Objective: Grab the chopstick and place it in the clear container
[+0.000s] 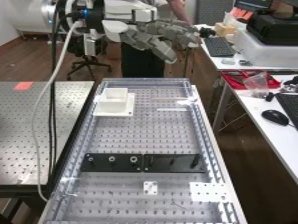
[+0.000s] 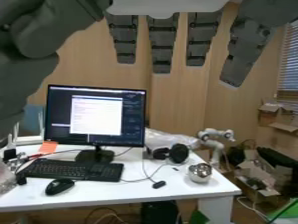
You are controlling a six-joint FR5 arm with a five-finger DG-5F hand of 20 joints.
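In the high view, the hand (image 1: 158,37) is in the upper middle of the frame, its fingers straight and apart, nothing clasped in them. A thin tan stick, apparently the chopstick (image 1: 169,99), lies in the upper right part of the perforated bench (image 1: 136,137). It is lower in the frame than the hand and well apart from it, so the two do not touch. Just below the stick in the frame lies a pale strip (image 1: 172,109).

To the left of both, near the bench's upper left corner, a square whitish container (image 1: 113,103) sits upright on a white base plate (image 1: 125,111); the chopstick is outside it. Lower down, a long black fixture plate (image 1: 174,163) crosses the bench.

In the wrist view, the fingers (image 2: 163,47) hang extended with gaps between them. Beyond them is a desk with a monitor (image 2: 96,117), a keyboard (image 2: 74,170), a mouse (image 2: 60,186) and a shiny silver bowl (image 2: 199,172).
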